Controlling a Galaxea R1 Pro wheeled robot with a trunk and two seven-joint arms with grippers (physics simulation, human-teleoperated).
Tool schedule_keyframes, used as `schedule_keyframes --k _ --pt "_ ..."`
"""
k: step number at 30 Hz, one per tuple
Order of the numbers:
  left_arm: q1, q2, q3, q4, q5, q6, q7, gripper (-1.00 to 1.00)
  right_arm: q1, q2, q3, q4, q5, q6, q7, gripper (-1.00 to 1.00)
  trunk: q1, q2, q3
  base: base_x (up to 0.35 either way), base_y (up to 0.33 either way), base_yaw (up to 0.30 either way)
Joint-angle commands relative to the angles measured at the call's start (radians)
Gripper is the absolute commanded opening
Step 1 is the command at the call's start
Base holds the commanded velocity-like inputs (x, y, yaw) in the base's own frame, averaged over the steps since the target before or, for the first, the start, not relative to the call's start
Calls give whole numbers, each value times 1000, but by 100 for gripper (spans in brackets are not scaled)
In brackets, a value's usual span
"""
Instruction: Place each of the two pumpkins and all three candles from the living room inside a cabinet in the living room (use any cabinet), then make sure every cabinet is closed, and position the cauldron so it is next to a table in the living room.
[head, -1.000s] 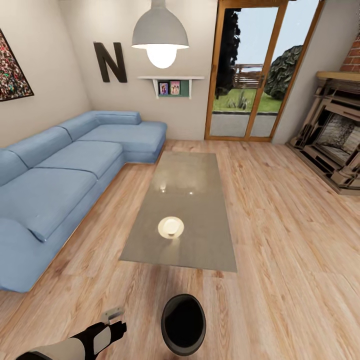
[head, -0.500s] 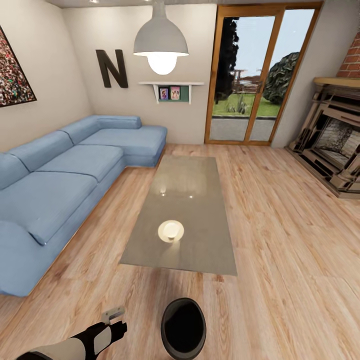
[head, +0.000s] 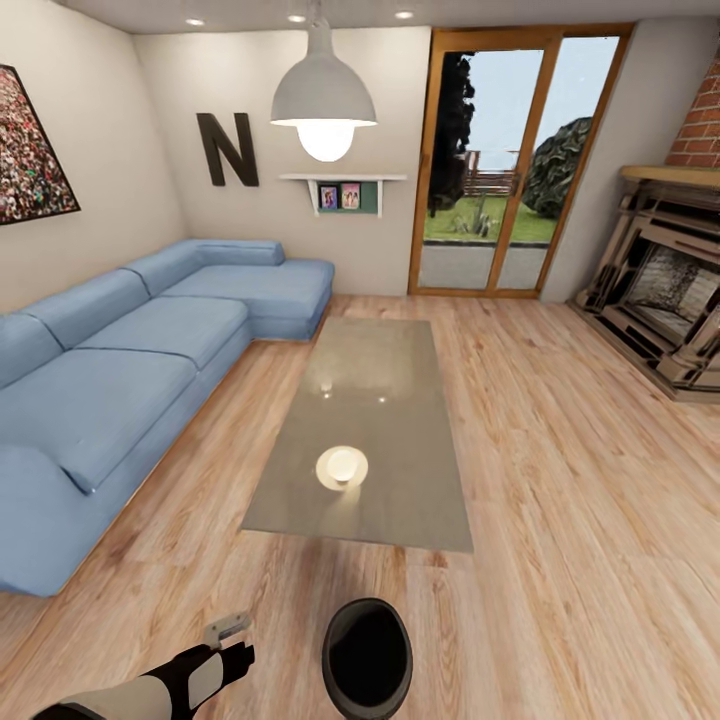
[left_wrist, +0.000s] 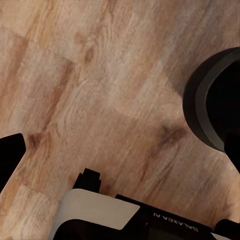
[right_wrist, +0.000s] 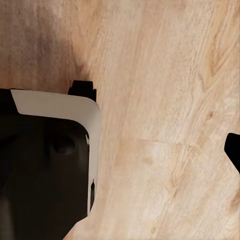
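Note:
The glossy black cauldron (head: 367, 660) stands on the wood floor, a short gap in front of the near end of the low grey-brown coffee table (head: 372, 395). My left gripper (head: 232, 650) hangs low over the floor, left of the cauldron and apart from it. In the left wrist view the cauldron (left_wrist: 212, 100) sits beside the left gripper (left_wrist: 122, 150), whose fingertips (left_wrist: 10, 152) are spread wide with nothing between them. The right gripper (right_wrist: 120, 150) hovers over bare floor with one dark fingertip (right_wrist: 233, 149) at the picture's edge. Pumpkins, candles and cabinet are out of view.
A blue corner sofa (head: 120, 370) runs along the left wall. A fireplace (head: 665, 300) stands at the right, glass doors (head: 500, 160) at the back. A pendant lamp (head: 322, 95) hangs over the table. Open wood floor (head: 570, 480) lies right of the table.
The head camera has tilted up a little, so the ceiling lights now show. The cauldron, table and left arm have not moved.

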Motion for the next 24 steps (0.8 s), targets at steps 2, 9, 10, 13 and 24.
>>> schedule_keyframes --k 2,9,10,13,24 --pt "-1 0 -9 0 7 3 2 100 -1 0 -6 0 10 4 4 100 0 -1 2 -102 0 0" --pt "-1 -1 -9 0 7 3 2 100 -1 0 -7 0 10 4 4 100 0 -1 14 -105 0 0" --pt "-1 -1 -9 0 7 3 2 100 -1 0 -6 0 10 4 4 100 0 -1 15 -106 0 0" --pt "-1 -1 -9 0 7 3 2 100 -1 0 -6 0 10 4 4 100 0 -1 20 -106 0 0" --pt "-1 0 -8 0 7 3 2 100 -1 0 -6 0 10 4 4 100 0 -1 38 -73 0 0"
